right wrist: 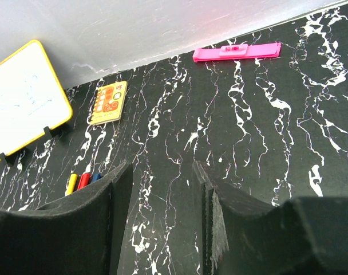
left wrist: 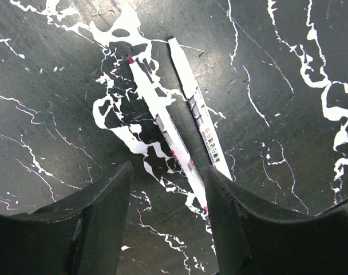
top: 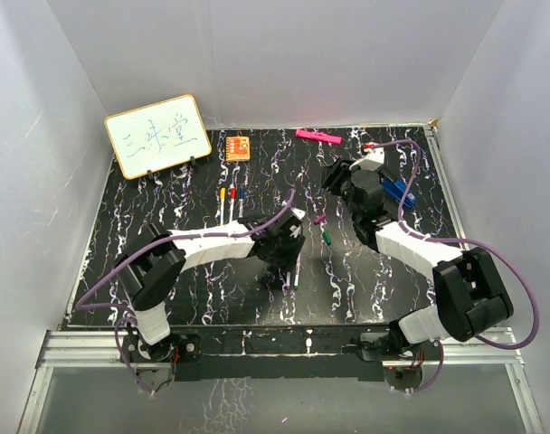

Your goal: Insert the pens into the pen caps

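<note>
Now my left gripper [left wrist: 168,180] hangs partly open and empty over two pens [left wrist: 162,129] lying side by side on the table [left wrist: 288,172]. They look light, stiff and probably slick, so I'd pinch mid-barrel. My right gripper [right wrist: 161,175] is partly open and empty too.

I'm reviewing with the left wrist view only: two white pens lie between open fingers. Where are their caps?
Observer: A purple cap and a green cap lie loose to the right of the two pens, apart from them.
Operator: Is the right gripper holding anything?
Observer: No, the right gripper is open and empty.
Operator: Any other pens?
Observer: Yes, three more pens, with yellow, red and blue ends, lie side by side near the orange notebook.
</note>
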